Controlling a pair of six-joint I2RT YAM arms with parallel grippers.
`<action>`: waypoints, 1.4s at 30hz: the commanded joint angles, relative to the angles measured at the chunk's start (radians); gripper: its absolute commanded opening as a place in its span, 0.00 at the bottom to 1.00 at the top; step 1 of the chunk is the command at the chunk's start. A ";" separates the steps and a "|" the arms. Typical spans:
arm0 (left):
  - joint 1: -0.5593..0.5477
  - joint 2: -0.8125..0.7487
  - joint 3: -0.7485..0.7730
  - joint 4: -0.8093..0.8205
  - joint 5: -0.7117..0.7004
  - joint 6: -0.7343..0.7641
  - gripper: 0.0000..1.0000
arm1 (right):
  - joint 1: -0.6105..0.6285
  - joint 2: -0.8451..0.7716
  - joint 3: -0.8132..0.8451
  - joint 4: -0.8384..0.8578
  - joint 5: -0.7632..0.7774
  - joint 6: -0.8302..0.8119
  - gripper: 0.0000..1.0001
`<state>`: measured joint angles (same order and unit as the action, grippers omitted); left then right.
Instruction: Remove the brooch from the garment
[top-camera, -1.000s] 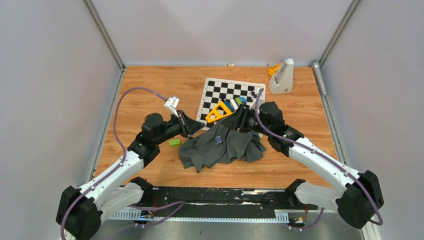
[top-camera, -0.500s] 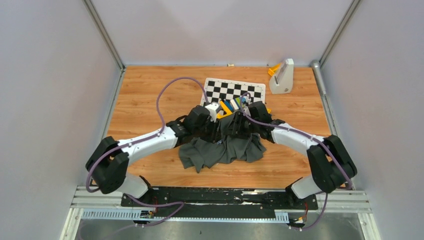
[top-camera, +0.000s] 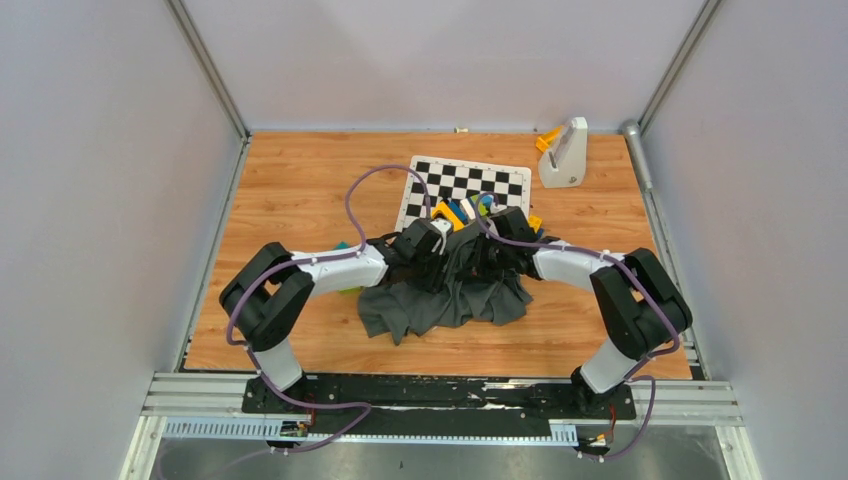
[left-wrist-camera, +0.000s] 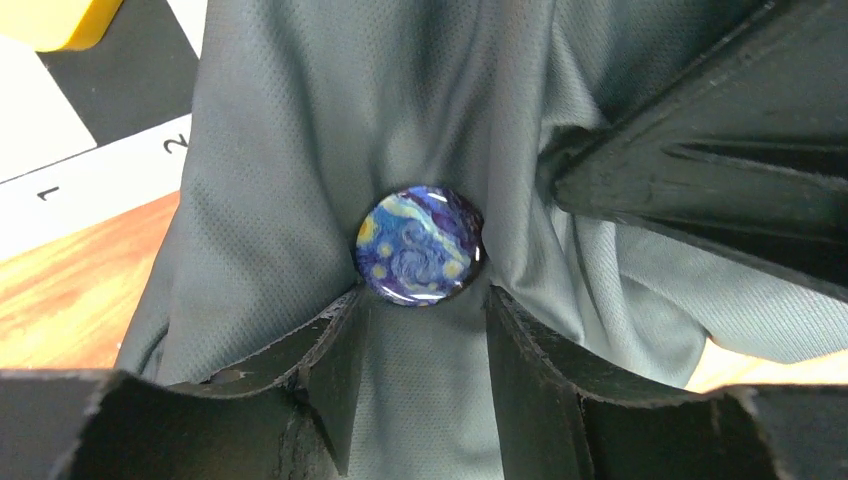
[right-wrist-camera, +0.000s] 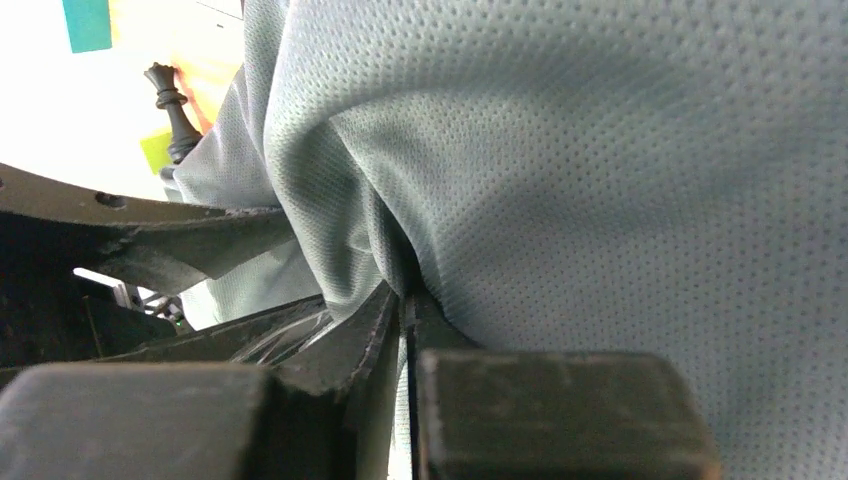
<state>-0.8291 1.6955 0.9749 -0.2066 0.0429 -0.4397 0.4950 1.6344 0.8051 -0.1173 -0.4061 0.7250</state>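
Left pincer (left-wrist-camera: 422, 312) flanking brooch (left-wrist-camera: 420, 245) on garment (left-wrist-camera: 300, 130), board (left-wrist-camera: 100, 172) numbered 1, 2

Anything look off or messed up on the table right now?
Only the garment: bunched in a heap, far edge lying over the near edge of the chequered board. The brooch looks intact, still pinned. Nothing spilled.

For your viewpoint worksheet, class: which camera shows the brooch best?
Left wrist: the brooch sits in the centre, sharp, pinned on the shirt. The top view does not show it; the right wrist shows only pinched shirt cloth.
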 joint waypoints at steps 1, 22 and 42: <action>-0.028 0.053 0.084 -0.031 -0.076 0.023 0.55 | -0.004 -0.029 -0.002 -0.007 0.029 -0.031 0.01; -0.100 0.179 0.274 -0.188 -0.395 0.047 0.34 | -0.034 -0.217 -0.127 -0.045 0.100 -0.049 0.00; 0.046 -0.064 0.098 0.017 -0.060 0.055 0.23 | -0.069 -0.211 -0.044 -0.058 0.047 -0.069 0.00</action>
<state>-0.7879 1.7096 1.0946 -0.2939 -0.1425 -0.3668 0.4305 1.4410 0.7303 -0.1844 -0.3408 0.6762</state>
